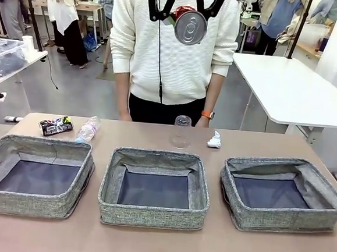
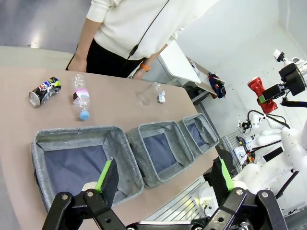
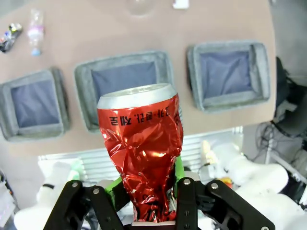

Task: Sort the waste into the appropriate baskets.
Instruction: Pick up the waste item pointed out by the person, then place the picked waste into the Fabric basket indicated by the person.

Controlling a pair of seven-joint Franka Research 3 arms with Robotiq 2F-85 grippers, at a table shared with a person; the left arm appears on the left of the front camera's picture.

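My right gripper (image 1: 186, 16) hangs high at the middle. The wrist is turned so the fingers point downward, and the jaws are clamped on the can (image 1: 190, 25) at its crushed end. My green pads (image 3: 115, 186) press it from both sides. My left gripper (image 2: 164, 178) hovers up at the left and tilts downward. Its fingers (image 2: 104, 176) are spread wide, with nothing between them.

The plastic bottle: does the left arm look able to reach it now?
Probably yes. The left gripper is open and empty, facing the left basket. The bottle lies bare on the table just beyond that basket, with nothing on or over it.
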